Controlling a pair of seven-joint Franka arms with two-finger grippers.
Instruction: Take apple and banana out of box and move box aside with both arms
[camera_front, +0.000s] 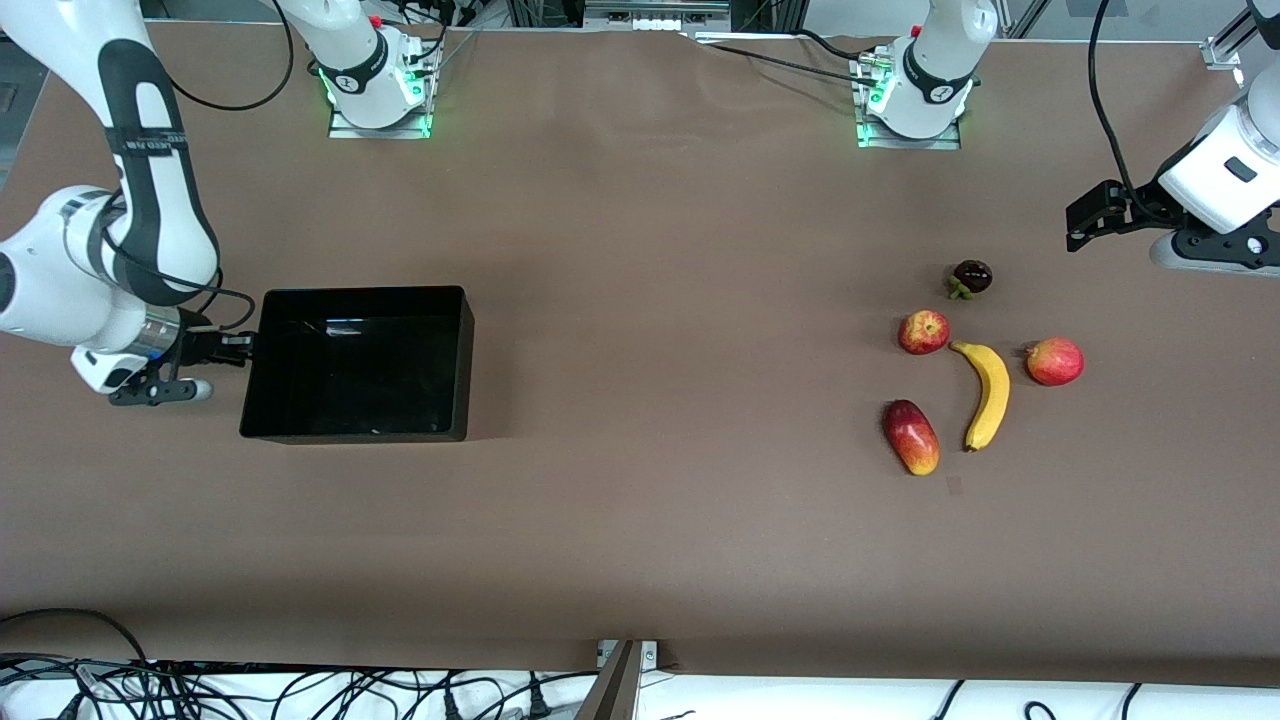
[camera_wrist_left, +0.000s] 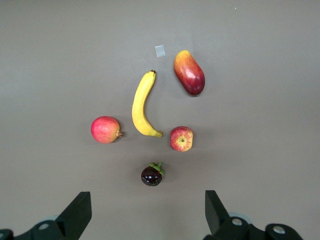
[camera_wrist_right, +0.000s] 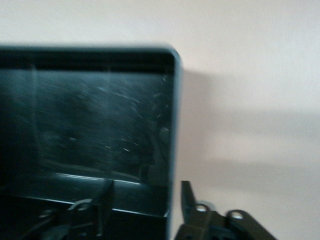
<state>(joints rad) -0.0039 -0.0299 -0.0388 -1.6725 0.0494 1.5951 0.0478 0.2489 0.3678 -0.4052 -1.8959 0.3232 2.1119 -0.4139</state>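
The mangosteen (camera_front: 911, 437) lies nearest me; my left gripper (camera_wrist_left: 145, 212) hangs over the desk (camera_front: 640, 500) beside the fruits, fingers spread; my right gripper (camera_wrist_right: 145, 202) straddles the black box (camera_front: 357, 364) wall, fingers apart.

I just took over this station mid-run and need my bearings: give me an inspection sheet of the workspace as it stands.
Surface: brown table, a small pale scrap near the fruits.
Job's things: black box empty, at the right arm's end; banana and apple lie apart at the left arm's end.
Clutter: mangosteen, pomegranate, mango around the banana, none touching.
Grippers: right tool straddles the box's end wall, fingers parted; left tool open, over the table beside the mangosteen, holding nothing.
Cables: black leads at the arm bases and along the table's near edge.
Surroundings: metal framing beyond the table.
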